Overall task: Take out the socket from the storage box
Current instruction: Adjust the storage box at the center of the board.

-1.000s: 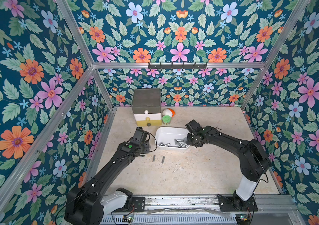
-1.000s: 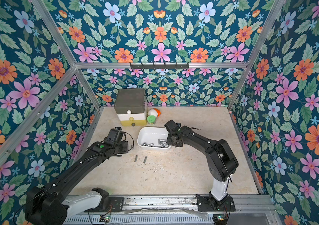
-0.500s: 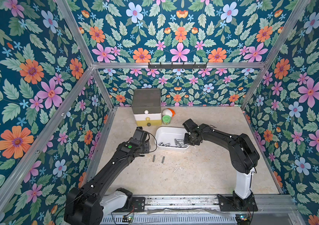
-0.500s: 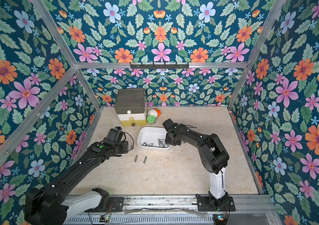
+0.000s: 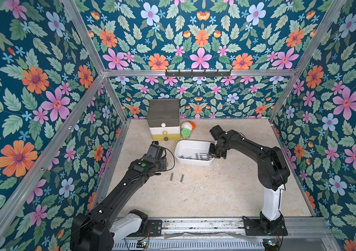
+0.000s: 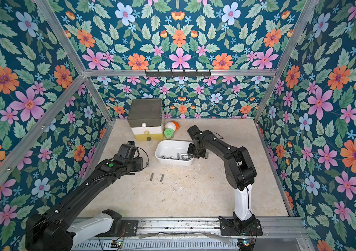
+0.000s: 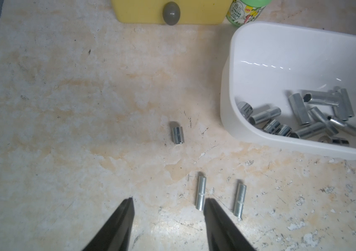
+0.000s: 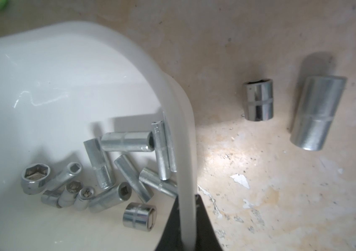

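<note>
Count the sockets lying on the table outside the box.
5. Two long sockets side by side in front of the box; a short socket left of it; two sockets past its right end. Others may be hidden.

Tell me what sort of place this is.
Probably a robot test cell, not a home: floral walls on aluminium framing, left arm and right arm bolted to a front rail, a storage box of sockets on the tabletop.

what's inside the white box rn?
In the storage box: a heap of metal sockets, long and short, by the wall the right tool pinches; the rest of its floor is bare. That wall covers parts of the nearest sockets.
</note>
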### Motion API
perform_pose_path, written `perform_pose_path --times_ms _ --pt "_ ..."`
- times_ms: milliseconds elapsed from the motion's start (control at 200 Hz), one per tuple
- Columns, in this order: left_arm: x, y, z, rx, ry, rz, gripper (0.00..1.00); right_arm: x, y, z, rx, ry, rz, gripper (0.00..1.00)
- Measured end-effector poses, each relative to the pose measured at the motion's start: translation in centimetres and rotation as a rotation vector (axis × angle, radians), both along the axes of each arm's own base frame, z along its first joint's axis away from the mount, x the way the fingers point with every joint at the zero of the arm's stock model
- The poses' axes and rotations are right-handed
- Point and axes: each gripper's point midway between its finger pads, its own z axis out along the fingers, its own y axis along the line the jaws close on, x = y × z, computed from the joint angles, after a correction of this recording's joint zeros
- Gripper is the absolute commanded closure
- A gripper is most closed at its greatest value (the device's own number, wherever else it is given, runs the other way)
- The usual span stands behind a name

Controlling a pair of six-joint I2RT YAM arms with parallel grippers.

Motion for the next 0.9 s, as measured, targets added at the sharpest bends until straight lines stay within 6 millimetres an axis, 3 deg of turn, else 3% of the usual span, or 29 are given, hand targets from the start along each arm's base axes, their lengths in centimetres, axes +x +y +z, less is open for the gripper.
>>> perform_pose_path --times_ms 190,900 --pt "-0.1 0.0 -0.1 -0.003 0.002 -0.003 0.41 -0.4 -1.4 -0.5 0.03 0.097 -0.012 1.0" --pt "-0.1 -0.2 -0.3 -0.003 0.012 -0.006 0.41 -0.2 -0.2 0.0 0.043 0.146 0.05 1.0"
